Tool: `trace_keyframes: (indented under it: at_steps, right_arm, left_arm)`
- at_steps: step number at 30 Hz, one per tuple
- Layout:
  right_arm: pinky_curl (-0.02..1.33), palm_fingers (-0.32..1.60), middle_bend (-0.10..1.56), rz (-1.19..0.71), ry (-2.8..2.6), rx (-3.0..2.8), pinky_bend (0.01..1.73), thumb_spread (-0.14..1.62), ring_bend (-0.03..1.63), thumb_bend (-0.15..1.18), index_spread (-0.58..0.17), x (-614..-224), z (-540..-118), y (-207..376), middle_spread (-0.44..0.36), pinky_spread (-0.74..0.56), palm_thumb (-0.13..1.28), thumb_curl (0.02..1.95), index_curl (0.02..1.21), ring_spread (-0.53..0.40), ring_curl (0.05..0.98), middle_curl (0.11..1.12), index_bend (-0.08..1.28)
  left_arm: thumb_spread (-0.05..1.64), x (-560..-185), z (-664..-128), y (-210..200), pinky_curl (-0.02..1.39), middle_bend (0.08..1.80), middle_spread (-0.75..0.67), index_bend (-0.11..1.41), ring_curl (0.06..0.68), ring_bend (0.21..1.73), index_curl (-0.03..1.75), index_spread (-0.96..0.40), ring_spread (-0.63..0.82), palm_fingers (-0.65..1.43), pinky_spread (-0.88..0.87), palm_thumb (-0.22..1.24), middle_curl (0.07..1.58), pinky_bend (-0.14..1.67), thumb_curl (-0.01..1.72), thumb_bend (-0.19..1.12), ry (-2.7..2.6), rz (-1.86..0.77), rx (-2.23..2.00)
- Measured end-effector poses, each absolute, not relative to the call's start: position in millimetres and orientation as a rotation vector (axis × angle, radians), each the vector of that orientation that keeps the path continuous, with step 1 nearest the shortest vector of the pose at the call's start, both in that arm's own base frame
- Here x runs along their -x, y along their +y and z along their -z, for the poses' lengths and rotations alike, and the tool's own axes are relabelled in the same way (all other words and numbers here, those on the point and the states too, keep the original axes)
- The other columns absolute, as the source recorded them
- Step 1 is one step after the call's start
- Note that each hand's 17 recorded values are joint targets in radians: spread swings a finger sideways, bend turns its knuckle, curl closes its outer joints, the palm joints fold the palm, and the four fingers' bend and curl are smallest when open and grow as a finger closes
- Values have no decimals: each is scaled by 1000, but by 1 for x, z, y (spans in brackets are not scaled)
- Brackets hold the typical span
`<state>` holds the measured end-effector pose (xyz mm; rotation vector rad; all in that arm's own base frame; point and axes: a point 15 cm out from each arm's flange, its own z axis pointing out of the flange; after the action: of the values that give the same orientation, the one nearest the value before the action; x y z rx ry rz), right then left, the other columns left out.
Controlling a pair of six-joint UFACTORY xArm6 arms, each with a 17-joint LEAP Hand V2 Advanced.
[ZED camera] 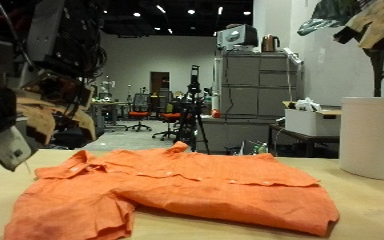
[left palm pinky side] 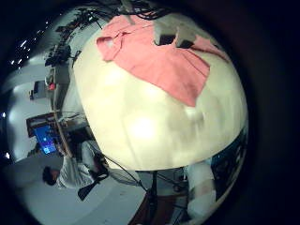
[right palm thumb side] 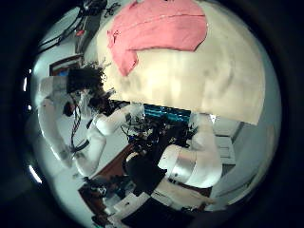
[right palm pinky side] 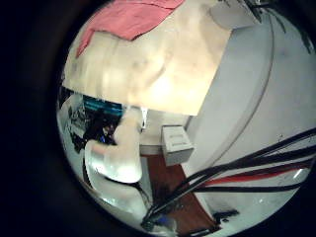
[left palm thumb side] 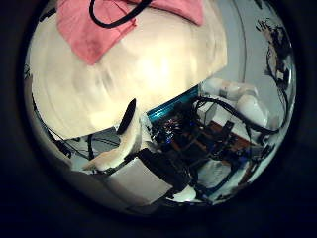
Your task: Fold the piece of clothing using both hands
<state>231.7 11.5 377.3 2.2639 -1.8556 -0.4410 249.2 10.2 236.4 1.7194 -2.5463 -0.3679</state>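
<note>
A: While scanning the outside view, noted orange shirt (ZED camera: 179, 190) spread flat on pale tabletop (ZED camera: 365, 215), collar toward the left side, one short sleeve folded out at the near corner. Confirm?

B: Confirmed. Lies open, some wrinkles, nothing on top of it.

A: Hands?

B: Near hand (ZED camera: 19, 95) hangs above the sleeve end of the shirt, clear of the cloth. Fingers droop loose, slightly spread, gripping nothing. Far hand (ZED camera: 365, 22) up at the other side, well above the tabletop, fingers dangling, likewise empty. Cannot tell from here which is left and which right.

A: On to left little finger side palm view.

B: Shirt (left palm pinky side: 155, 56) seen whole, lying toward one edge of the tabletop (left palm pinky side: 159, 122). Dark fingertips (left palm pinky side: 174, 38) show in front of the cloth; no cloth pinched.

A: Left thumb side?

B: Only a part of the shirt (left palm thumb side: 94, 25) at the rim of the view, on bare tabletop (left palm thumb side: 149, 69). Well away from the palm.

A: Right little finger side?

B: Same story: strip of shirt (right palm pinky side: 123, 22) at the far end of the tabletop (right palm pinky side: 168, 69), small, distant.

A: Right thumb side?

B: Shirt (right palm thumb side: 157, 28) seen nearly whole, flat, one sleeve out, near one edge of the tabletop (right palm thumb side: 209, 76). Nothing held by that palm.
</note>
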Motion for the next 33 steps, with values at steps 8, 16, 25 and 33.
trace_keyframes:
  at_steps: [8,16,25,33]
  right_arm:
    - [296,260,192,394,-1829,-2315,282,1023,283,-22,-305,-263,-361,13,98,316,232,273,317,202,260,306,174]
    - [296,252,189,364,-1748,-2330,275,1035,265,-25,-304,-273,-354,10,121,310,246,269,324,200,252,306,183]
    - [296,258,184,340,-1710,-2388,271,1036,242,-25,-306,-282,-350,9,110,314,246,266,331,199,245,304,183]
    - [296,259,184,346,-1702,-2391,274,1036,229,-25,-307,-281,-348,9,104,316,247,264,334,206,242,302,181]
  left_arm:
    - [1023,-264,-203,2,341,176,159,152,231,522,271,59,422,47,309,433,339,402,318,-24,-2495,466,-1683]
    - [1003,-279,-180,-11,336,180,189,153,234,544,275,72,397,12,314,426,324,402,315,-27,-2506,523,-1700]
    - [984,-289,-160,-5,322,264,179,136,238,575,252,79,361,47,335,416,352,380,313,-27,-2469,563,-1771]
    - [957,-297,-149,7,284,484,-16,201,204,518,301,28,149,369,173,435,414,293,319,-24,-2438,644,-1819]
